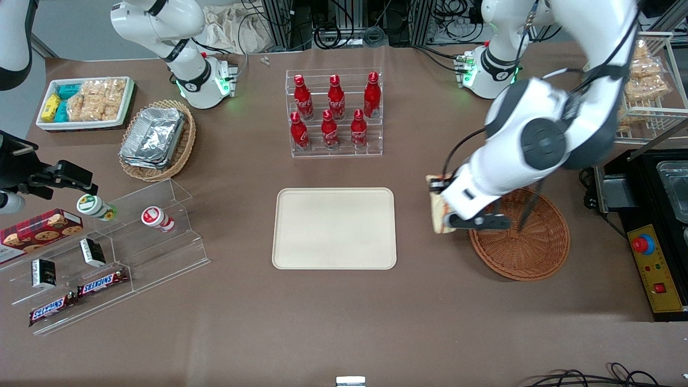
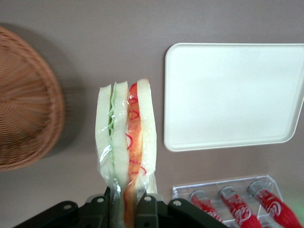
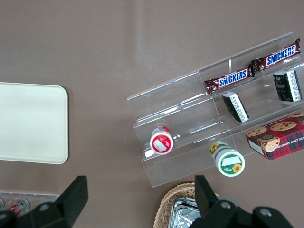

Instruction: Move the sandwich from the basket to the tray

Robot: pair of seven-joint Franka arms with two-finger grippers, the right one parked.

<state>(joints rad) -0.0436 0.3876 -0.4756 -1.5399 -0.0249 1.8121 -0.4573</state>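
My left gripper (image 1: 442,211) is shut on the sandwich (image 1: 438,214), a wrapped wedge of pale bread with orange-red filling, and holds it above the table between the basket and the tray. In the left wrist view the sandwich (image 2: 127,137) hangs pinched between the fingers (image 2: 147,209). The round reddish-brown wicker basket (image 1: 529,247) is empty; it also shows in the left wrist view (image 2: 23,99). The cream tray (image 1: 334,228) lies empty mid-table, also seen in the left wrist view (image 2: 232,95).
A clear rack of red bottles (image 1: 335,113) stands farther from the front camera than the tray. A tan oval basket with foil trays (image 1: 157,140), a white snack bin (image 1: 86,102) and a clear stepped shelf with snacks (image 1: 107,252) lie toward the parked arm's end.
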